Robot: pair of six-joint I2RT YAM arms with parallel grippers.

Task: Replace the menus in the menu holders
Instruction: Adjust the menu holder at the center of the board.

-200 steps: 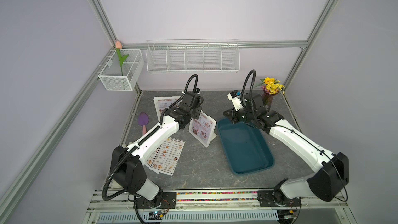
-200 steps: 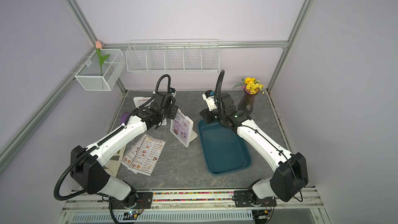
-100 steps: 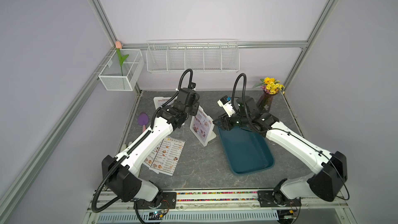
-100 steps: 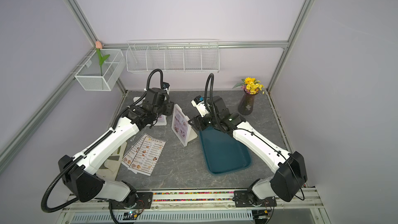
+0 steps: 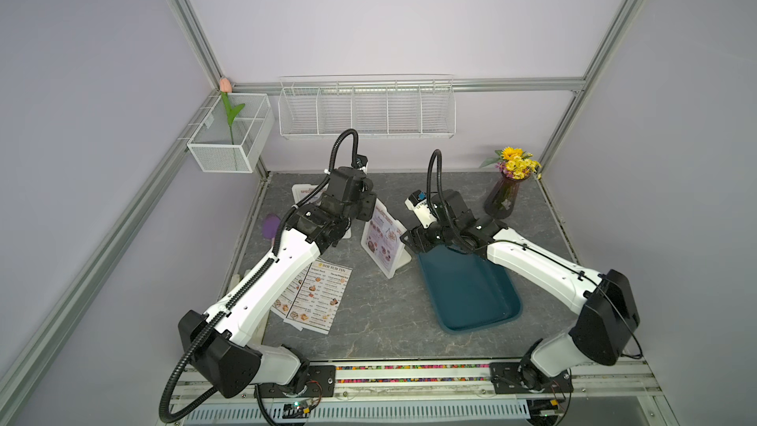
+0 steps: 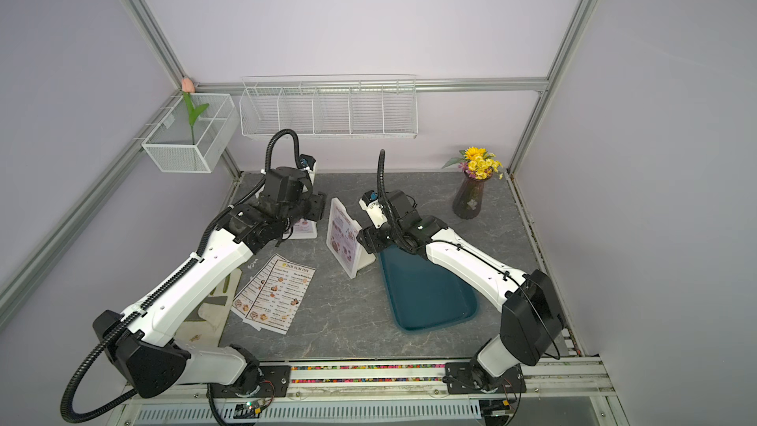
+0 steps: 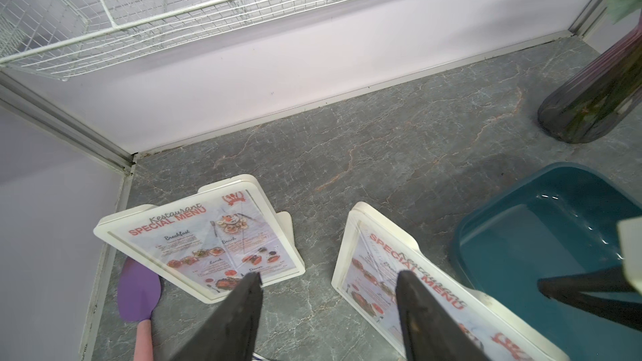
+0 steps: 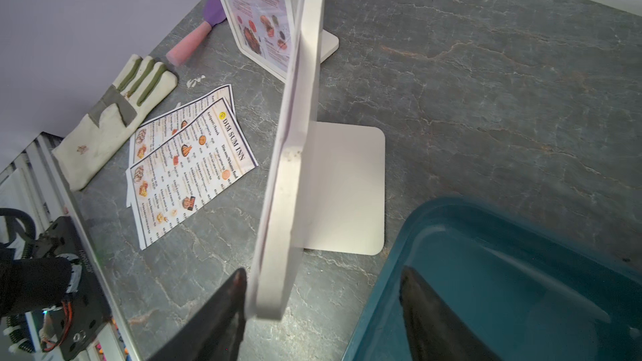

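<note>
My left fingers are apart and hold nothing, my right fingers are apart around the edge of the standing menu holder, with the loose menus flat at its eight o'clock.

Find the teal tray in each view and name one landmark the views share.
Top view: tray, right of the standing menu holder.
Top view: tray, same place beside the holder.
Left wrist: tray, between the holder and the vase.
Right wrist: tray, beside the holder's foot.
Shared landmark: that menu holder.
</note>
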